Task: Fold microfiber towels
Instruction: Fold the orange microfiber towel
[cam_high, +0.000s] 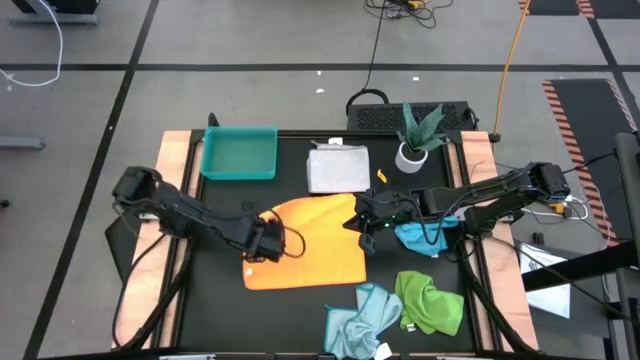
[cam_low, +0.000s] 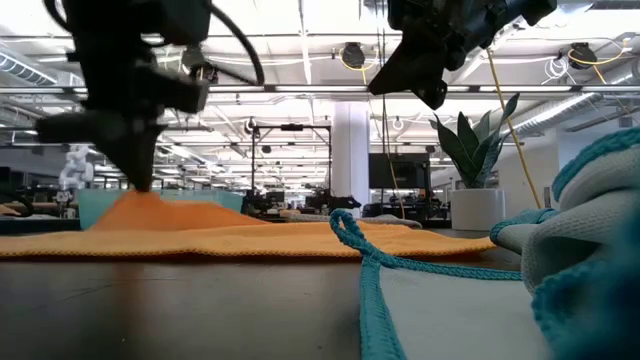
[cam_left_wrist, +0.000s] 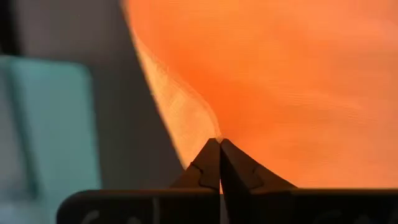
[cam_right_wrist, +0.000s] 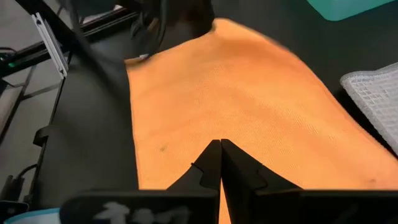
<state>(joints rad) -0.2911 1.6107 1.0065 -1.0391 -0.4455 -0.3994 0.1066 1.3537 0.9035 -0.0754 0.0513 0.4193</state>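
We see yellow-orange towel spread flat mid-table, largest item. Our left gripper pinches its left edge, cloth peaking there. Our right gripper, fingers pressed together, at towel's right edge; grip unclear.

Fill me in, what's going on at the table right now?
The robot is working on the orange towel, spread flat mid-table. The left gripper is shut on the towel's left edge, lifting it into a small peak. The right gripper is shut at the towel's right edge; whether it holds cloth is unclear. The white towel lies folded beside the teal tray. The bright blue towel, pale blue towel and green towel still lie crumpled.
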